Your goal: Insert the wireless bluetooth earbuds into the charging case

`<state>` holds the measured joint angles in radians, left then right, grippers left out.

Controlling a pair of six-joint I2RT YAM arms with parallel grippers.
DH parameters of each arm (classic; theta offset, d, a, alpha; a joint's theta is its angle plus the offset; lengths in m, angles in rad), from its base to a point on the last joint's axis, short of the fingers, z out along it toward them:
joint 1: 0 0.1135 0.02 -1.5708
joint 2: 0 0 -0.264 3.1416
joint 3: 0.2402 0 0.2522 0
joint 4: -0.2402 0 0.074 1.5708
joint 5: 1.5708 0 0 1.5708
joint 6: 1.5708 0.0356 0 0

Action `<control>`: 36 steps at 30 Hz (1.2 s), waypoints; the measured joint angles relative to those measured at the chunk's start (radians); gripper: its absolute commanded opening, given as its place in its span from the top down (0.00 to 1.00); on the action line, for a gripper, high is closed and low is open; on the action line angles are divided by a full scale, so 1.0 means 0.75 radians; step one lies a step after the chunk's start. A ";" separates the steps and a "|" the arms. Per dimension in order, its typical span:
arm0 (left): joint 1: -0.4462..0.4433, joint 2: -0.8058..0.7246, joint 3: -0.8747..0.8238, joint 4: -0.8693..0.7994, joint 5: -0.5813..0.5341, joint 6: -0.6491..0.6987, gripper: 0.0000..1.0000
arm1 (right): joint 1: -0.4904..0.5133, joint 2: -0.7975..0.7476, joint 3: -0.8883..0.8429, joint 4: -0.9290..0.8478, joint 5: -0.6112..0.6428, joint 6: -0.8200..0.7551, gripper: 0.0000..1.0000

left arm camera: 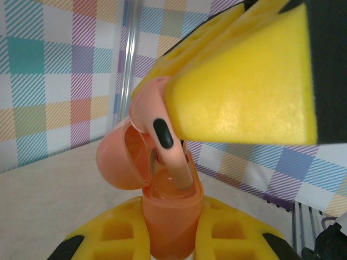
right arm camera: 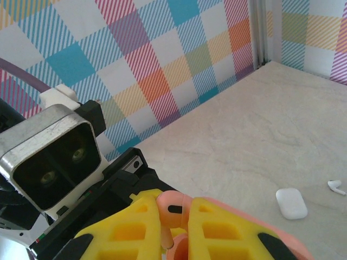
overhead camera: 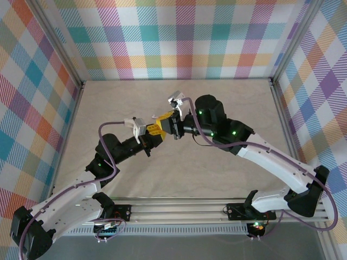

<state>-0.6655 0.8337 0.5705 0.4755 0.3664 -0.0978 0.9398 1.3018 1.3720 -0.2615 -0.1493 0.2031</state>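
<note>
I list: marbled tabletop, plaid walls; left gripper clamped on pink charging case; right gripper seemingly pinching pink earbud.

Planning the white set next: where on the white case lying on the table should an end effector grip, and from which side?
Probably from straight above, closing across the shorter width of the white case: it lies flat and low on the table, with its rounded sides free.

No legible text or labels
</note>
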 measured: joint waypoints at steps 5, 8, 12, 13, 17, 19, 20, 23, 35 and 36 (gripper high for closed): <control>0.000 0.000 0.000 0.003 -0.012 -0.020 1.00 | 0.015 0.004 -0.018 0.020 0.048 -0.046 0.85; 0.000 -0.001 -0.003 0.003 -0.023 -0.027 1.00 | 0.023 0.004 -0.035 0.050 0.074 -0.054 0.85; 0.000 -0.002 -0.013 0.004 -0.036 -0.040 1.00 | 0.032 0.004 -0.060 0.081 0.100 -0.059 0.85; 0.000 -0.002 -0.015 0.004 -0.038 -0.044 1.00 | 0.032 0.004 -0.065 0.087 0.107 -0.060 0.86; 0.000 -0.002 -0.017 0.004 -0.051 -0.055 1.00 | 0.036 0.004 -0.077 0.110 0.132 -0.060 0.86; 0.000 -0.006 -0.017 0.003 -0.057 -0.059 1.00 | 0.039 0.004 -0.083 0.121 0.150 -0.059 0.86; 0.000 -0.007 -0.018 0.003 -0.061 -0.060 1.00 | 0.039 0.004 -0.086 0.129 0.158 -0.059 0.85; 0.000 -0.010 -0.024 0.004 -0.062 -0.061 1.00 | 0.040 0.004 -0.092 0.139 0.180 -0.057 0.85; 0.000 -0.017 -0.027 0.006 -0.073 -0.065 1.00 | 0.041 0.003 -0.112 0.181 0.205 -0.032 0.85; 0.000 -0.017 -0.027 0.006 -0.076 -0.065 1.00 | 0.041 0.003 -0.115 0.186 0.206 -0.033 0.85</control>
<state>-0.6655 0.8211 0.5499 0.4797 0.3092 -0.1463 0.9703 1.3037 1.2854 -0.1223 0.0051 0.1787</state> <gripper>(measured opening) 0.149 0.146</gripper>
